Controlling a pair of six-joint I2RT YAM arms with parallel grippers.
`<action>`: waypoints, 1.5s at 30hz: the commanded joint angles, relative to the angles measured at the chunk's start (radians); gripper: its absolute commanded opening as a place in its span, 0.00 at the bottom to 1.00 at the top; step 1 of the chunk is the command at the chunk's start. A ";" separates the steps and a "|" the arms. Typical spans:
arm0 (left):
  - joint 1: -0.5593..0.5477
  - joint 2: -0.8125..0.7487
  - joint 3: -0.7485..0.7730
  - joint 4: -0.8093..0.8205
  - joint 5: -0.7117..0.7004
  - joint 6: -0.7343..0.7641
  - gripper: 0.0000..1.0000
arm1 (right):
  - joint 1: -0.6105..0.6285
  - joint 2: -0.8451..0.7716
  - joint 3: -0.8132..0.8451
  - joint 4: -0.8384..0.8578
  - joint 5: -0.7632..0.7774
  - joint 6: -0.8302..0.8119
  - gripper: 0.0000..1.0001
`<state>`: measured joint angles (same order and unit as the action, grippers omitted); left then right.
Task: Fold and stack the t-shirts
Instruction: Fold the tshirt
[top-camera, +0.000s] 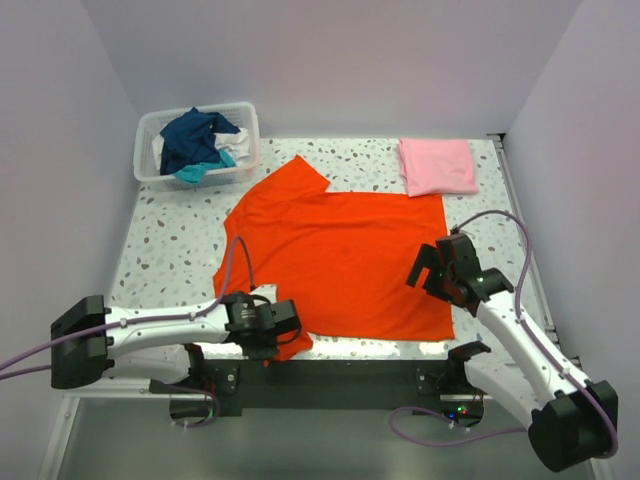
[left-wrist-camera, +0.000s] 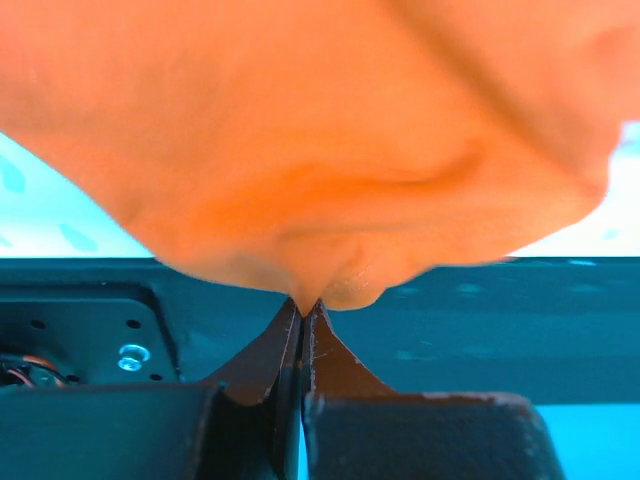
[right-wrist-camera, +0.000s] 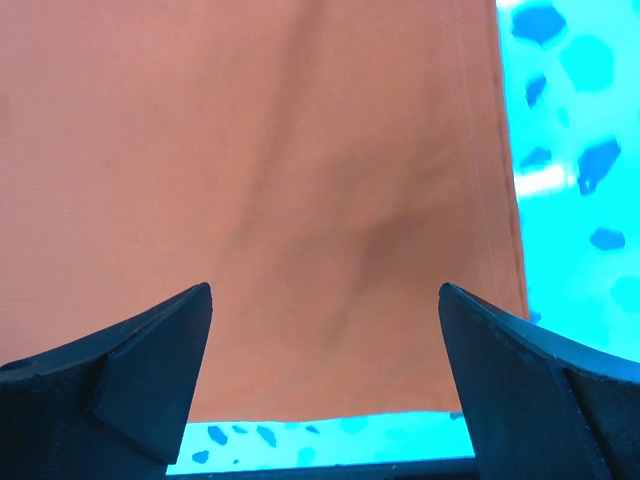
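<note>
A bright orange-red t-shirt (top-camera: 345, 255) lies spread flat across the middle of the table. My left gripper (top-camera: 283, 335) is shut on its near-left sleeve at the table's front edge; in the left wrist view the cloth (left-wrist-camera: 320, 150) bunches up from between my closed fingertips (left-wrist-camera: 303, 308). My right gripper (top-camera: 428, 268) is open and empty, hovering over the shirt's right hem; the right wrist view shows the orange cloth (right-wrist-camera: 260, 200) between my spread fingers (right-wrist-camera: 150, 340). A folded light pink t-shirt (top-camera: 437, 165) lies at the back right.
A translucent white basket (top-camera: 150, 172) at the back left holds navy, teal and white shirts (top-camera: 197, 140). Bare speckled tabletop (top-camera: 170, 250) shows left of the orange shirt. The table's black front edge (top-camera: 330, 365) runs between the arm bases.
</note>
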<state>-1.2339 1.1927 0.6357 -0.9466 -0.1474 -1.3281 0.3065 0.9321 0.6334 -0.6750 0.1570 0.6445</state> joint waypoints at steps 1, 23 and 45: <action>-0.006 -0.045 0.081 -0.030 -0.109 -0.017 0.00 | -0.009 -0.099 -0.052 -0.147 0.027 0.164 0.99; 0.060 -0.111 0.128 -0.032 -0.192 0.073 0.00 | -0.007 -0.164 -0.170 -0.342 -0.070 0.368 0.92; 0.154 -0.150 0.096 -0.003 -0.158 0.115 0.00 | -0.007 -0.191 -0.262 -0.216 0.006 0.431 0.34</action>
<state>-1.0912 1.0653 0.7368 -0.9657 -0.2981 -1.2335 0.3008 0.7368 0.3805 -0.9264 0.1280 1.0653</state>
